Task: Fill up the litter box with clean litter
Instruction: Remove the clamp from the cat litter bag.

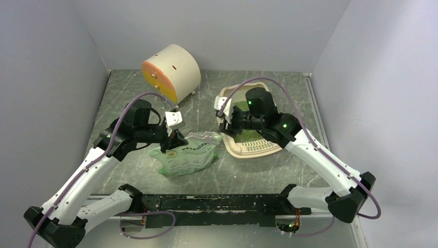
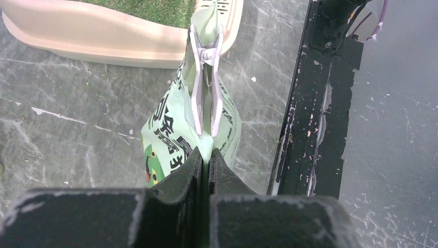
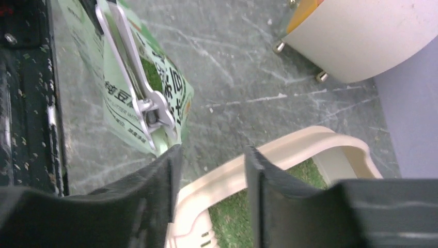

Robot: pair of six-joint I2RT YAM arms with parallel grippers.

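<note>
- Beige plastic litter box (image 1: 258,148), a round-cornered tray with a raised rim and a slotted grille ledge at its near end, lies on the grey marbled desk (image 1: 206,178), right of centre beneath the right arm
- Fine green blades of artificial grass (image 1: 251,136) form a mat inside the tray, behind the grille ledge
- The left tool (image 2: 208,155) is pinched tight on the top edge of a light-green printed plastic bag (image 1: 187,155), whose body slumps on the desk just beside the litter box's left side
- A pale clip (image 2: 206,77) is clamped along the bag's folded top, just ahead of the left tool's fingers
- The right tool (image 3: 212,175) hangs over the tray's left rim, its jaws standing partly apart and gripping nothing, with the beige rim showing in the gap
- A cream half-cylinder cabinet with an orange face (image 1: 173,70) stands on small feet at the back left of the desk, well apart from the bag
- A scuffed black rail (image 1: 217,202) runs along the near edge between the two arm bases
</note>
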